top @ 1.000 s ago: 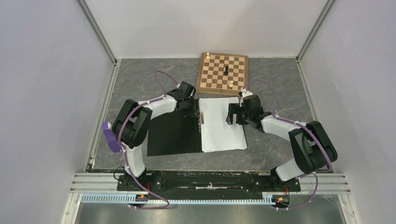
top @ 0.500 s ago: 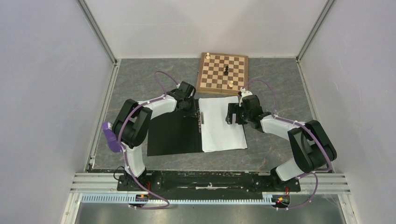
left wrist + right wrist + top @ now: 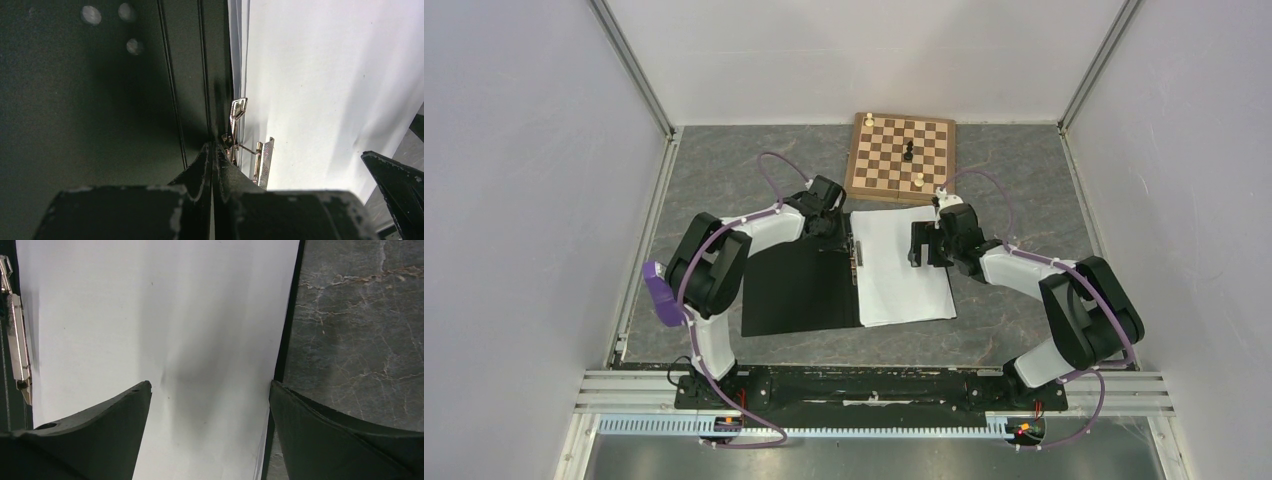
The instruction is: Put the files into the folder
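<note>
On the table (image 3: 1024, 170), the files (image 3: 899, 275) already lie inside the open folder (image 3: 799, 290) beside its metal clip (image 3: 239, 111), the left gripper (image 3: 212, 148) pressed together at that clip, the right gripper (image 3: 209, 386) spread above the sheets; clipping and closing seem left.

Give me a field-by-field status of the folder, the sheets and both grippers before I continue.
folder: flat black-lined folder, lying open on the grey marbled table
files: white paper sheets, stacked on the folder's right half
clip: metal spine clip, at the sheets' left edge; unclear whether it clamps them
left gripper: shut, tips at the spine beside the clip
right gripper: open, straddling the sheets' right edge, holding nothing
other: wooden chessboard, just beyond the folder
</note>
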`<state>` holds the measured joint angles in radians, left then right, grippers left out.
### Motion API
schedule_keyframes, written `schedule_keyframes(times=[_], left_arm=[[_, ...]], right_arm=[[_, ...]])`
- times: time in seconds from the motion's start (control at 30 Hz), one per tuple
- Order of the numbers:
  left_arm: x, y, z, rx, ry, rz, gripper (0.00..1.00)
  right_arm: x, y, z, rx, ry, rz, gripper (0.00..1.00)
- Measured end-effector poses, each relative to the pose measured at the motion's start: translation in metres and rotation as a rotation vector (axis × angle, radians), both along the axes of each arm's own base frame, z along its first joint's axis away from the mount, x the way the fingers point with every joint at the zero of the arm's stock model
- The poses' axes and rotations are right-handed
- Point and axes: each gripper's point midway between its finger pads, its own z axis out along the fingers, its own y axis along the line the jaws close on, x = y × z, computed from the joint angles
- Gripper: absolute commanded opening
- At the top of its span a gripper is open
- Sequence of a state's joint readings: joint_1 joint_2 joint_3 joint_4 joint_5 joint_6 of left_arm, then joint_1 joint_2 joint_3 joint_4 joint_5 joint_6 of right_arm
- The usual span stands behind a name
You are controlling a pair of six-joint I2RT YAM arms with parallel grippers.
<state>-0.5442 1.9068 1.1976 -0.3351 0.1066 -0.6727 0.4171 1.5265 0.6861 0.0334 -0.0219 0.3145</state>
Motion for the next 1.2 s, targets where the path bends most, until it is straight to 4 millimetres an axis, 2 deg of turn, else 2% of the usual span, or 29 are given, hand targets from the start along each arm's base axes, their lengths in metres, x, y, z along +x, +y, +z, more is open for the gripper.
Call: schedule_keyframes(times=[0.2, 0.5, 1.2], left_arm=[[-0.010, -0.012, 0.000, 0.003, -0.002, -0.035, 0.02], [-0.018, -0.028, -0.001, -0.012, -0.021, -0.076, 0.02], [-0.024, -0.032, 0.000, -0.001, -0.013, -0.096, 0.02]], right_arm=[[-0.002, -0.009, -0.002, -0.033, -0.003, -0.023, 0.90], [-0.017, -0.019, -0.003, -0.050, -0.010, -0.039, 0.90], [-0.025, -0.036, -0.005, -0.154, 0.046, -0.068, 0.98]])
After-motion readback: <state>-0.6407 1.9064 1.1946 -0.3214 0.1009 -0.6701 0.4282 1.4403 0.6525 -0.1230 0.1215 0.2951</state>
